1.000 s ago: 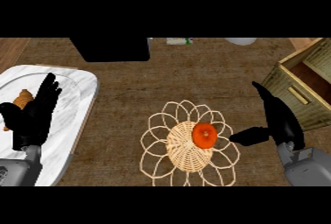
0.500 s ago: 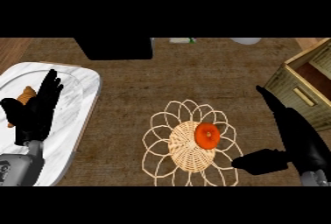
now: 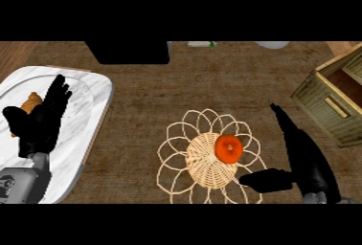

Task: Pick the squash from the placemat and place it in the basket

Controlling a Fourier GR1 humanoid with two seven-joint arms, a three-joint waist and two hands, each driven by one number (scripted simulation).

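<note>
The orange squash (image 3: pixel 229 148) lies on the woven placemat (image 3: pixel 209 160) mid-counter. The right hand (image 3: pixel 305 160) hangs just right of it, fingers straight and thumb spread wide, holding nothing. The left hand (image 3: pixel 42 122) rests open over the marble tray (image 3: pixel 84 103). The wooden basket (image 3: pixel 336 98) stands at far right.

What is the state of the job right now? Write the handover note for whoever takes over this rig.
Left robot hand: open, holding nothing, over the white marble tray, partly covering a small brown item.
Right robot hand: open, holding nothing, just right of the placemat.
Squash: lying in the placemat's woven centre, no hand touching it.
Done: nothing yet; the squash is still on the placemat.
Left: pick the squash from the placemat and place it in the wooden basket.
</note>
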